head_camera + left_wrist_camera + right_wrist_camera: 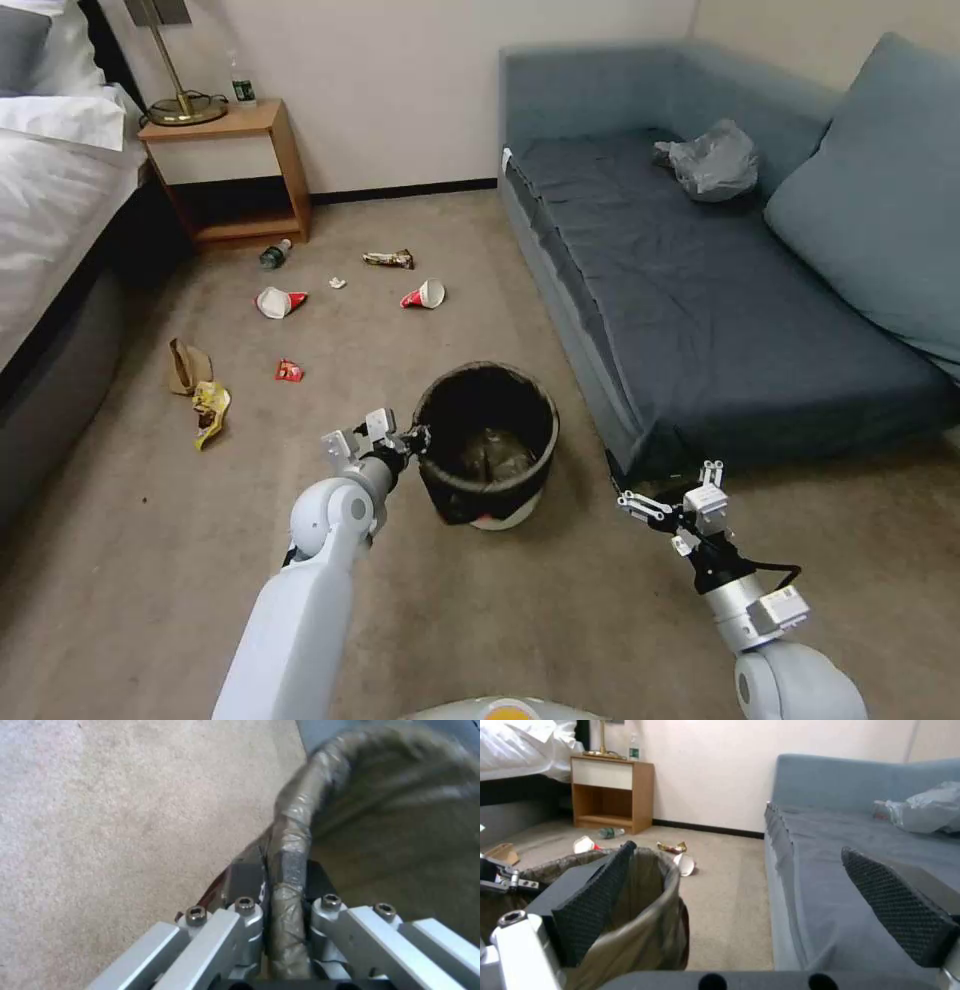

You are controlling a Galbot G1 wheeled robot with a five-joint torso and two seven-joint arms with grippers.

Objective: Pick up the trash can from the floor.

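The trash can [487, 440], white with a black liner over its rim, is just ahead of me on the beige floor [450, 620], and its white base shows under the bag. My left gripper [414, 440] is shut on the near-left part of its rim. The left wrist view shows the liner-wrapped rim [290, 862] pinched between the fingers of the left gripper [285, 873]. My right gripper [668, 503] hangs open to the right of the can, by the sofa's front corner, holding nothing. In the right wrist view the right gripper [745, 900] has its pads wide apart, with the trash can [645, 915] beside one pad.
A blue-grey sofa [700, 300] runs along the right, with a pale grey plastic bag [712, 160] on it. Paper cups [425, 294], wrappers [289, 371] and a bottle [273, 254] litter the carpet ahead. A wooden nightstand [235, 170] and a bed [50, 200] stand at the left.
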